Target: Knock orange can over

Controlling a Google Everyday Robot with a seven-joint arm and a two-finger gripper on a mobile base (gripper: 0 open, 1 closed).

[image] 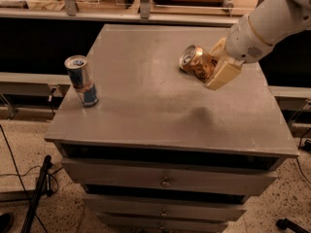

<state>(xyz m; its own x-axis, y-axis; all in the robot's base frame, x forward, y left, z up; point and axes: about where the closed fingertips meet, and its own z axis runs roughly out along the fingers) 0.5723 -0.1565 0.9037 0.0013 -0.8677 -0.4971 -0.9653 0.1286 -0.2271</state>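
The orange can is a shiny copper can with a silver top. It is tipped steeply, with its top facing left and toward the camera, over the right rear part of the grey cabinet top. My gripper reaches in from the upper right and is opening around the can. One pale finger lies along the can's near side and the other sits behind it. A faint shadow lies on the surface below the can.
A slimmer blue-and-silver can stands upright near the cabinet's left edge. The cabinet has drawers at the front. A counter rail runs behind it, and cables and a stand leg lie on the floor at the lower left.
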